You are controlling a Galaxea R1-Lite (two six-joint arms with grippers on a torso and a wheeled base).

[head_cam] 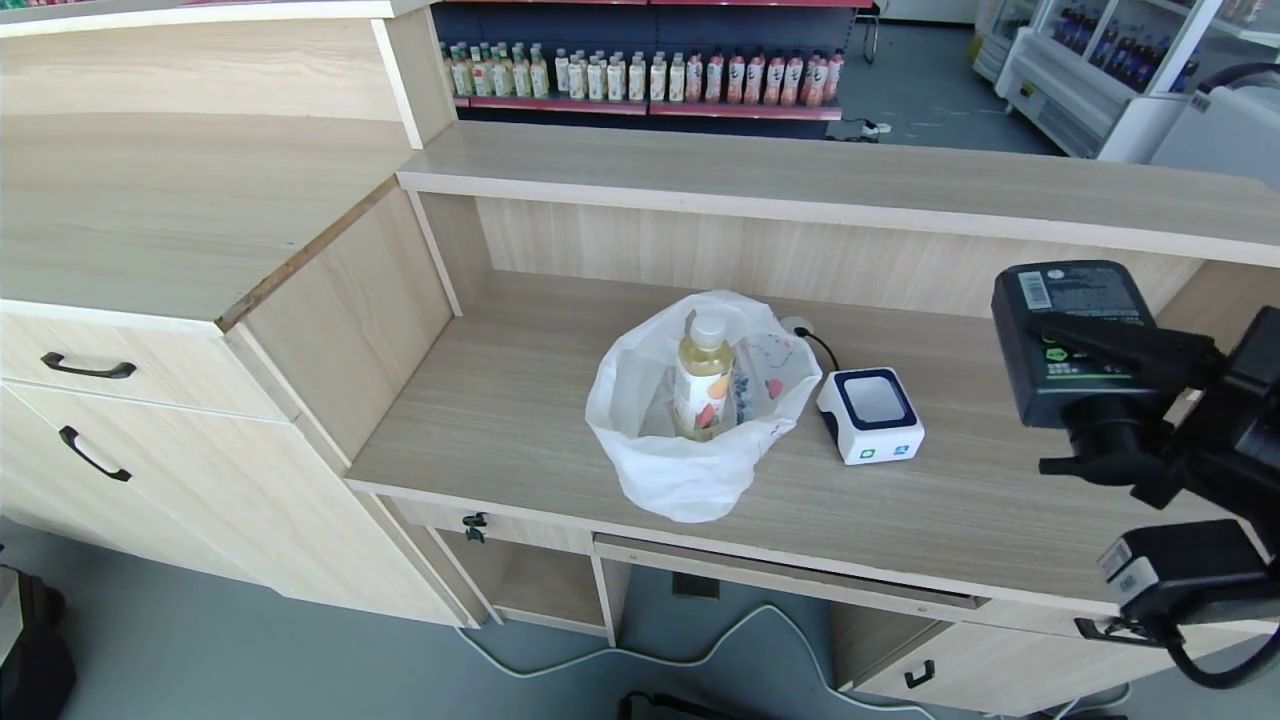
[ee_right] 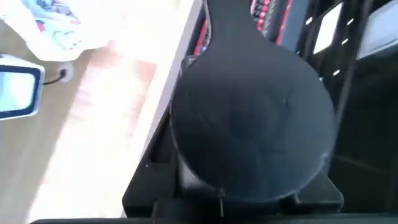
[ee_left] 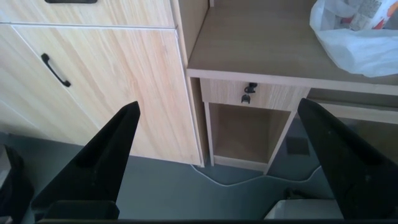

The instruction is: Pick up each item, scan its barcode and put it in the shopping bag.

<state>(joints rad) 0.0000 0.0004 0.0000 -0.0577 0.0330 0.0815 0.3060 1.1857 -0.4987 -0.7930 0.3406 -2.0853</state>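
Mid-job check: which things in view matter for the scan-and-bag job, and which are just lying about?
For the job:
- black package, held in the right claw
- scanner on the counter
- shopping bag beside it
- bottle, already standing in the bag

Just about:
- shelf of drinks behind the counter
- drawer cabinet
- drinks chiller

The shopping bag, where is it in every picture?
Head view: the shopping bag sits on the counter, left of the scanner, a bottle inside.
Left wrist view: it lies on the counter beyond the open left gripper.
Right wrist view: it lies past the scanner, beyond the black package in the right gripper.
Shared landmark: the wooden counter under it.
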